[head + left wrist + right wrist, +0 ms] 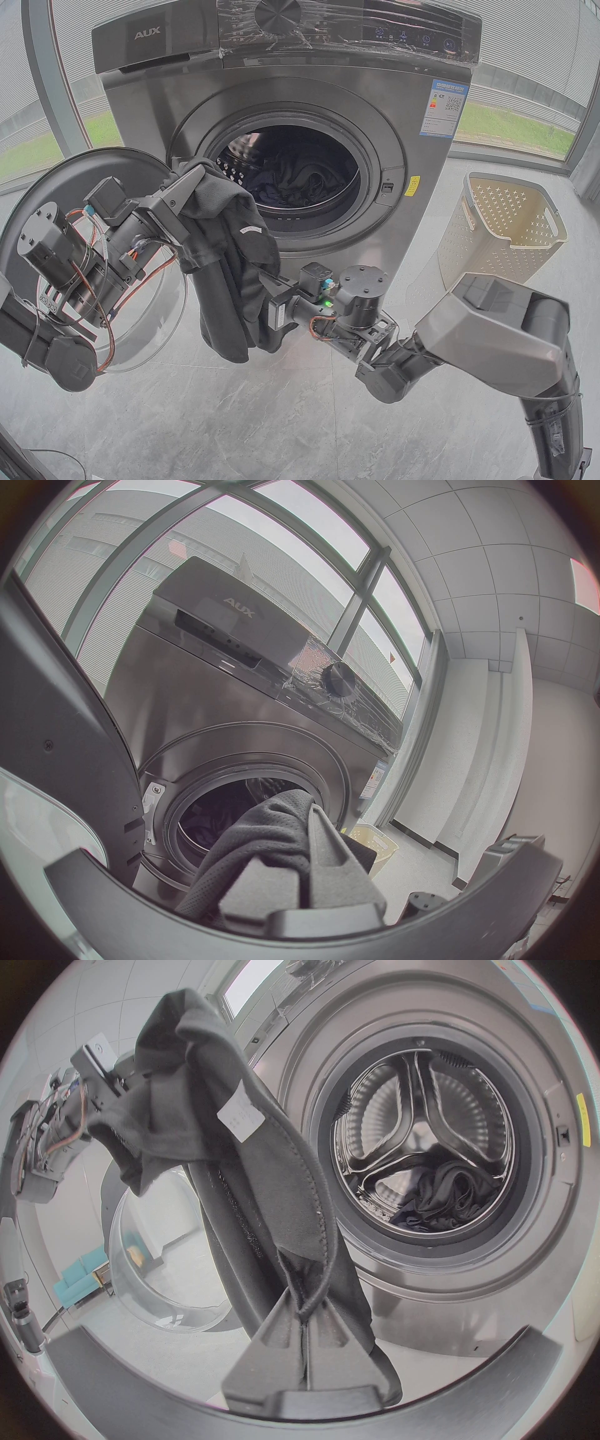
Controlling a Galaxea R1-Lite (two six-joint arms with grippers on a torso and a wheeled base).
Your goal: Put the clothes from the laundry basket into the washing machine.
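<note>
A dark grey garment (228,262) hangs in front of the washing machine (350,106), just left of its open drum (290,169). My left gripper (187,178) is shut on the garment's upper end, near the drum's left rim. My right gripper (265,281) is shut on a lower fold of the same garment (262,1166), below the opening. The cloth (262,849) drapes over my left fingers (340,861). Dark clothes (440,1197) lie inside the drum. The cream laundry basket (506,228) stands on the floor at the machine's right.
The round machine door (75,187) stands swung open on the left, behind my left arm. Pale tiled floor (281,419) spreads in front of the machine. Windows lie behind the machine.
</note>
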